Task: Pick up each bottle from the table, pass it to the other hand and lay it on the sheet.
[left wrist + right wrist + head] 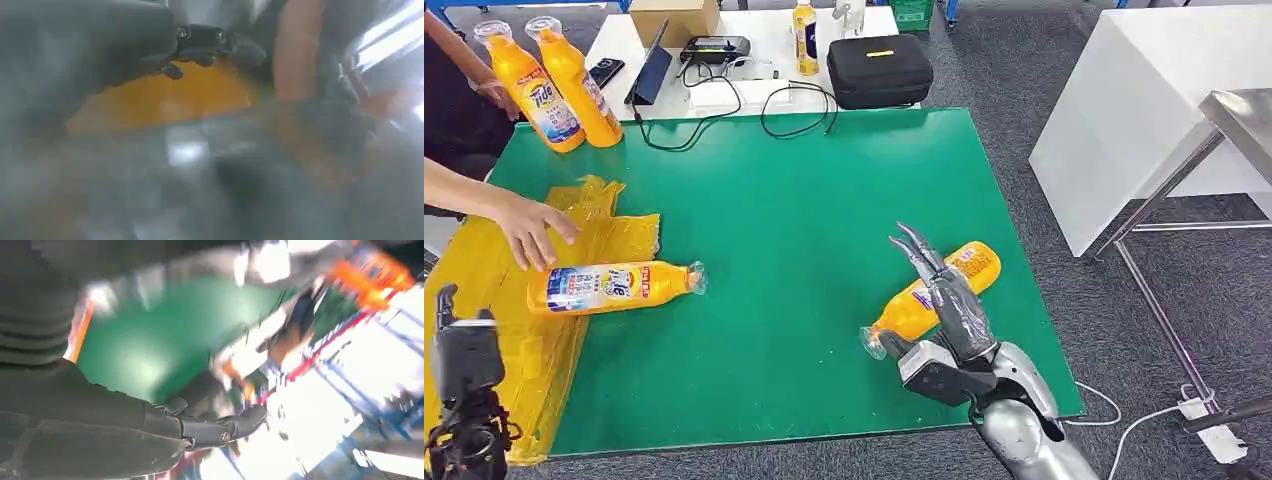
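Note:
An orange bottle (977,262) lies on its side on the green mat (794,230), towards the right, its clear cap pointing at the near edge. My right hand (949,300) hovers over its middle with fingers stretched out and apart, gripping nothing; the blurred right wrist view shows the same spread fingers (220,427). A second orange bottle (614,285) lies across the edge of the yellow sheet (484,270), and a person's hand (529,228) touches its base. My left hand (464,360) is low at the near left over the sheet, holding nothing, with its fingers (200,42) apart.
Two more orange bottles (554,85) stand at the mat's far left corner beside a person's arm. Behind the mat a white table carries a black case (879,70), cables, a box and a small bottle (805,37). A white block and a metal frame stand to the right.

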Motion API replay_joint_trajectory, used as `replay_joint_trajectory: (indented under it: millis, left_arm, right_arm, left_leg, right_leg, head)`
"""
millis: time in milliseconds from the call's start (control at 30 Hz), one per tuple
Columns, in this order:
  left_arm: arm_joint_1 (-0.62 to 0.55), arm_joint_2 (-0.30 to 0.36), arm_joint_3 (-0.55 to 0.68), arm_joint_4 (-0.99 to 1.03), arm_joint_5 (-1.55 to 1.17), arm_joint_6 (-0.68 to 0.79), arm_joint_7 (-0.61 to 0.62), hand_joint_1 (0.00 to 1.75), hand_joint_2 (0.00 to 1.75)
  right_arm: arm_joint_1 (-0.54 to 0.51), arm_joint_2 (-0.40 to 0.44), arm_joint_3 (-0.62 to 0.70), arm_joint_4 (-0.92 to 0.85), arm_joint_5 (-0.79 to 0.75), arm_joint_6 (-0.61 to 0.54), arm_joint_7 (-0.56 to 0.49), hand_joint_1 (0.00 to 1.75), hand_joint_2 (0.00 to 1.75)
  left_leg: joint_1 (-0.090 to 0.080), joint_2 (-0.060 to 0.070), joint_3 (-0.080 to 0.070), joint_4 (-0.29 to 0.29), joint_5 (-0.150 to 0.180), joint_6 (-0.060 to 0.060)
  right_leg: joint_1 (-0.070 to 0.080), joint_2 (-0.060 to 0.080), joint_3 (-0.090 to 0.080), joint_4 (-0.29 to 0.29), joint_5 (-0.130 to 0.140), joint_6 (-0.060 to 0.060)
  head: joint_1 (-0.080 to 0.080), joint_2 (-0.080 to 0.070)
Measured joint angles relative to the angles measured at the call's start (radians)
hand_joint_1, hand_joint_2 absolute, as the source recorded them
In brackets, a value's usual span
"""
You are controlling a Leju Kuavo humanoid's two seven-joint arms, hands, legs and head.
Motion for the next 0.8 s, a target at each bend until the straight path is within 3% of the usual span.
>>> replay_joint_trajectory:
  millis: [67, 233, 433, 667, 800]
  left_arm:
    - [0.022, -0.049, 0.0, -0.108, 0.11, -0.125, 0.016, 0.0, 0.0]
    - [0.075, -0.127, -0.057, -0.296, 0.078, -0.103, 0.037, 0.0, 0.0]
    - [0.089, -0.143, -0.123, -0.369, 0.096, -0.083, 0.039, 0.0, 0.0]
    - [0.09, -0.144, -0.148, -0.38, 0.126, -0.096, 0.038, 0.0, 0.0]
    - [0.082, -0.144, -0.156, -0.38, 0.128, -0.099, 0.037, 0.0, 0.0]
  right_arm:
    - [0.022, -0.016, -0.047, -0.04, 0.1, -0.033, -0.001, 0.0, 1.75]
    - [0.102, -0.167, -0.215, -0.094, 0.179, 0.093, 0.018, 0.0, 1.75]
    - [0.131, -0.326, -0.416, -0.097, 0.167, 0.211, 0.0, 0.0, 1.75]
    - [0.135, -0.422, -0.492, -0.093, 0.121, 0.294, 0.01, 0.0, 1.75]
    - [0.053, -0.454, -0.474, -0.036, 0.142, 0.319, 0.024, 0.0, 1.75]
  left_leg:
    - [-0.001, 0.0, 0.0, 0.0, 0.0, 0.0]
    - [-0.003, -0.002, -0.002, 0.0, -0.001, 0.001]
    - [-0.005, -0.001, -0.001, 0.0, -0.002, 0.003]
    - [-0.003, -0.001, -0.001, 0.0, -0.002, 0.003]
    - [-0.003, 0.003, 0.0, 0.0, -0.002, 0.003]
  right_leg:
    - [0.0, 0.0, 0.0, -0.001, 0.0, 0.0]
    - [-0.003, -0.002, 0.001, -0.003, 0.0, 0.0]
    - [-0.005, -0.002, 0.001, -0.003, 0.0, 0.001]
    - [-0.004, -0.002, 0.001, -0.001, 0.0, 0.001]
    - [-0.004, 0.0, 0.001, -0.001, 0.0, 0.0]
  head:
    - [0.0, 0.0]
    - [0.0, 0.0]
    - [0.0, 0.0]
    - [0.0, 0.0]
    - [0.0, 0.0]
